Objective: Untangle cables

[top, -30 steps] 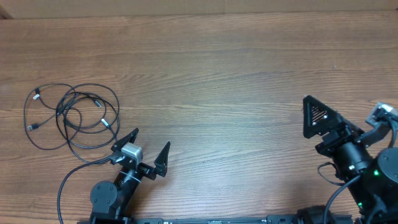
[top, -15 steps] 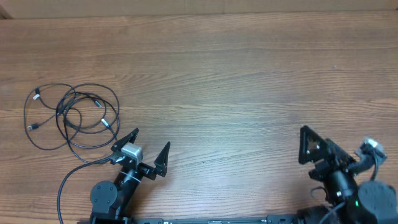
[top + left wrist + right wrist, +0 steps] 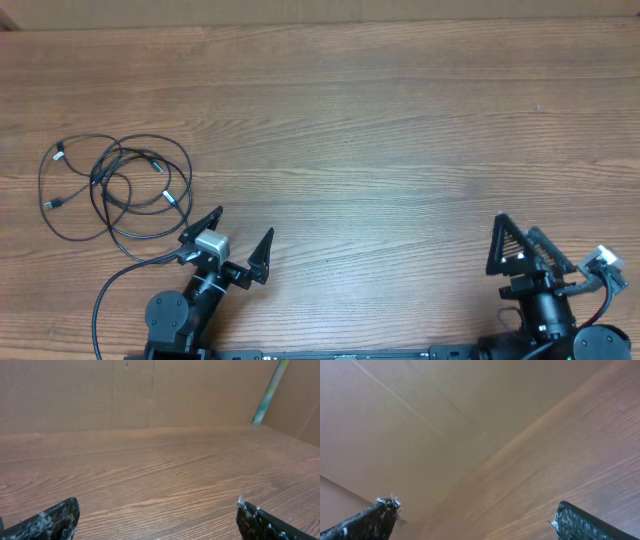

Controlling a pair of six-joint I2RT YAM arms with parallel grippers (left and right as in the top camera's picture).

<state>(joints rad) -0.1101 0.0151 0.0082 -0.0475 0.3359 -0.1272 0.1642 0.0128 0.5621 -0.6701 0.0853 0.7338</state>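
Overhead: thin black cables with silver-tipped plugs (image 3: 112,188) lie in loose, overlapping loops on the brown wood-grain desk (image 3: 400,120). They are near the left arm (image 3: 185,300), up and to the left of its spread, empty jaws. The right arm (image 3: 555,310), well apart from the left arm, also has its jaws spread and empty.

Left wrist: the jaws gape over bare desk, and no cable shows.

Right wrist: the jaws are wide and tilted toward a tan cardboard wall (image 3: 420,410).

The cords are probably light, limp and snag-prone, so an outer loop or a plug end looks the best hold.
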